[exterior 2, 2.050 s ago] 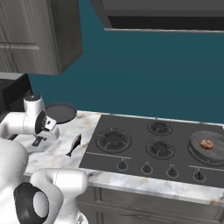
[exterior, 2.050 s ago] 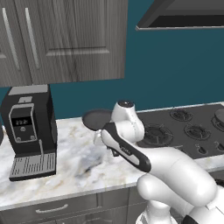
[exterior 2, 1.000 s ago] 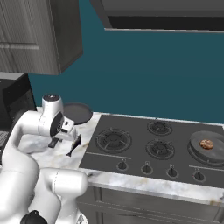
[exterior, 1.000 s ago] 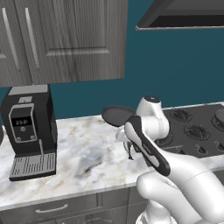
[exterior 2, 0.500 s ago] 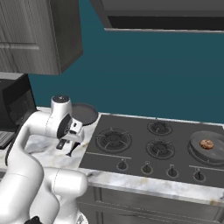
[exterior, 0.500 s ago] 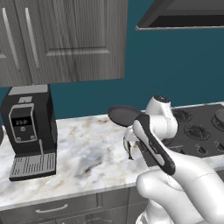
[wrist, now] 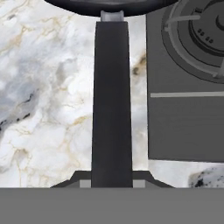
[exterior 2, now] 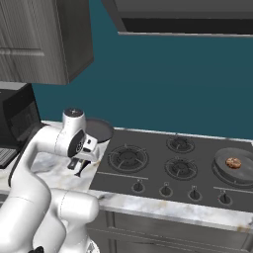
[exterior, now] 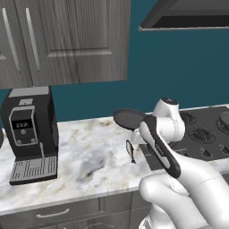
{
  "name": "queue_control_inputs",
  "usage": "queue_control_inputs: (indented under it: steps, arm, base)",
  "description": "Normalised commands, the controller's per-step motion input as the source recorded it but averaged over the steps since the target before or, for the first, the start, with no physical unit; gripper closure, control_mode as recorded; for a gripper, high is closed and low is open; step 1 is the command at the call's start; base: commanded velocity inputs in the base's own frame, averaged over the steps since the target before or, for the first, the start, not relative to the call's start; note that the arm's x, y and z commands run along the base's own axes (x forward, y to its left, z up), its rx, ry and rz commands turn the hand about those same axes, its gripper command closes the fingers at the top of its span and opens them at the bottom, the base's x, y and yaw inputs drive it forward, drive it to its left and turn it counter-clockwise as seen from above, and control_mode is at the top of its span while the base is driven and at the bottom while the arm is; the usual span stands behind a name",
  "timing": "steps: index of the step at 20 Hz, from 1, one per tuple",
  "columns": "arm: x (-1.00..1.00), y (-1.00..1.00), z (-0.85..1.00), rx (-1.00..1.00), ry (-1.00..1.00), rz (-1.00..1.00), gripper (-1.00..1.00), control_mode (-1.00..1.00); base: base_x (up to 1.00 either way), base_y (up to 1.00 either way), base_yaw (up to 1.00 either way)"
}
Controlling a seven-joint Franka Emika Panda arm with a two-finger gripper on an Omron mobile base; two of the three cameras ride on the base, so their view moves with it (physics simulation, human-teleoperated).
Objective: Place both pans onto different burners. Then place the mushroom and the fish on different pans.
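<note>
We are carrying the second pan [exterior: 129, 118] by its handle [wrist: 111, 100], the gripper [wrist: 112, 183] clamped on that handle with the pan's bowl out ahead of the hand; over the last two seconds the arm has swung from the middle of the marble counter [exterior: 85, 156] toward the cooktop [exterior 2: 163, 163], and the pan has travelled with it, so it now hangs near the counter's edge where the stove begins; in the hand view the nearest burner [wrist: 197, 39] lies just off to the side of the handle, ahead of the fingers and not yet under the pan; the fish [exterior: 130, 151] lies on the marble just below and beside the hand, where the arm has passed over it; well beyond the hand, across the cooktop, the first pan [exterior 2: 233, 167] already sits on a far burner with the mushroom [exterior 2: 233, 162] in it; we judge that half of the placing is done, and this shift means the second pan is close to its own burner; what remains is to carry it a little further, centre it over that near burner [exterior 2: 128, 157], set it down, let go, then come back for the fish.
</note>
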Motion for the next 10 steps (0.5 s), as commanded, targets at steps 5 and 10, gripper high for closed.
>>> queue_control_inputs:
  steps: [5, 10]
  arm:
    - [0.00, -0.14, 0.00, 0.00, 0.00, 0.00, 1.00, -1.00]
    - [0.00, -0.13, 0.00, 0.00, 0.00, 0.00, 1.00, -1.00]
  base:
    - [0.00, 0.00, 0.00]
    - [0.00, 0.00, 0.00]
